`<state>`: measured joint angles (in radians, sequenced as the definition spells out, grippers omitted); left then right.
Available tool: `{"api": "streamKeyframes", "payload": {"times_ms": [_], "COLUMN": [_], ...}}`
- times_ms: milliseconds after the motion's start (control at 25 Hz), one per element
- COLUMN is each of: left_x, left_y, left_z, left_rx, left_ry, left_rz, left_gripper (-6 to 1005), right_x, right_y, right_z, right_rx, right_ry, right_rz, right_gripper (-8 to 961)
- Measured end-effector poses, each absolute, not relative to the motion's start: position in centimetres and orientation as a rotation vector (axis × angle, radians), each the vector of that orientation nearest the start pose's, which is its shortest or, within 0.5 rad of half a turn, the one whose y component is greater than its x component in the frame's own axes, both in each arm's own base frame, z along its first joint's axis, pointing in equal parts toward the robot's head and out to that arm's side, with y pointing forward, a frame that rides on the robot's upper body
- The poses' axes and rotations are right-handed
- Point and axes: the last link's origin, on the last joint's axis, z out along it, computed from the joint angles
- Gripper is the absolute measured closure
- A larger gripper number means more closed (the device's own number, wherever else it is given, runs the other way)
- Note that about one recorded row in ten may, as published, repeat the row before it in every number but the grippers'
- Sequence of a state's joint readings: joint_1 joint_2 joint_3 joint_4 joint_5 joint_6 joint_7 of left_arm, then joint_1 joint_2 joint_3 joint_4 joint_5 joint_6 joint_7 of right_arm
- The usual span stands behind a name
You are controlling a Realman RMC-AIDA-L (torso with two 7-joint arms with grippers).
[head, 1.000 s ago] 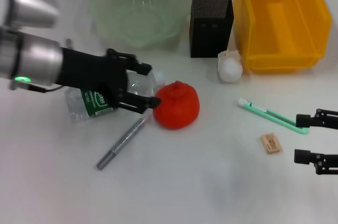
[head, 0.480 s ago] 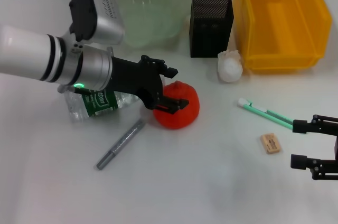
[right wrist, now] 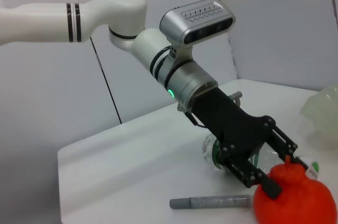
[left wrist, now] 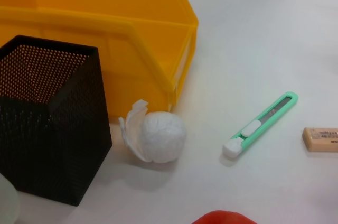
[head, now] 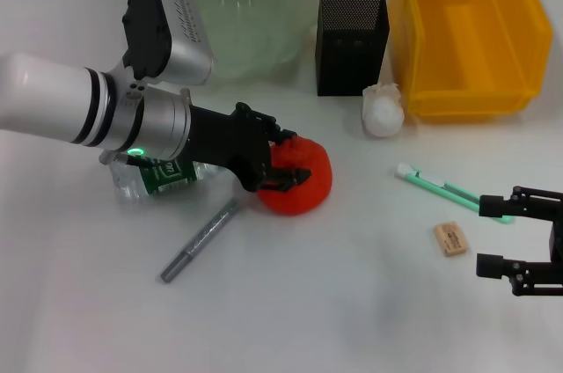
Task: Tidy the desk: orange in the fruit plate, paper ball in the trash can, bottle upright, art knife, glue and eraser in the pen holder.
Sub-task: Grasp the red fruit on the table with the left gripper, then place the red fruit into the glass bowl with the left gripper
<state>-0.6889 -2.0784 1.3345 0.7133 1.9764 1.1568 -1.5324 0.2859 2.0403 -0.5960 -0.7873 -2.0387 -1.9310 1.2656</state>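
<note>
The orange (head: 308, 181) lies mid-table, and my left gripper (head: 287, 157) is open with one finger on each side of its left part. In the right wrist view those black fingers (right wrist: 265, 182) straddle the top of the orange (right wrist: 296, 198). The clear bottle (head: 149, 176) lies on its side under the left arm. A grey glue stick (head: 201, 239) lies in front of it. The paper ball (head: 383, 112) sits by the black pen holder (head: 352, 39). My right gripper (head: 498, 236) is open at the right edge, near the green art knife (head: 444, 190) and the eraser (head: 451, 238).
The pale green fruit plate (head: 237, 17) stands at the back, partly behind the left arm. The yellow trash can (head: 471, 30) stands at the back right, next to the pen holder (left wrist: 47, 123). The left wrist view shows the paper ball (left wrist: 156, 137), art knife (left wrist: 261, 123) and eraser (left wrist: 321, 139).
My left gripper has swung from over the bottle to the orange and settled lower around it. The right gripper has shifted slightly left and down in the view.
</note>
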Motion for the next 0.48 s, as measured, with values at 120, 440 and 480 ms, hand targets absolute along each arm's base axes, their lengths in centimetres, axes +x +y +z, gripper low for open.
{"api": "streamKeyframes", "payload": {"times_ms": [120,440,480], "left_x": [-19.7,-19.71,-19.74], "left_y": [37.09,37.02,37.05], "left_z": [-7.42,-7.41,-7.38], "left_rx": [-2.941,-2.935,-2.93], "left_ry": [-0.247,-0.283,-0.303], "left_rz": [-0.131,-0.163,-0.179], "left_gripper": [422,662,674], "right_x": [30.76,30.6,30.61], "right_y": [23.66,23.79,23.8], "right_z": [4.48,4.27,4.3], "right_rx": [-2.807,-2.797,-2.794], "right_ry": [0.566,0.556,0.556], "right_rz": [0.794,0.8,0.801], "right_gripper": [169,169,169]}}
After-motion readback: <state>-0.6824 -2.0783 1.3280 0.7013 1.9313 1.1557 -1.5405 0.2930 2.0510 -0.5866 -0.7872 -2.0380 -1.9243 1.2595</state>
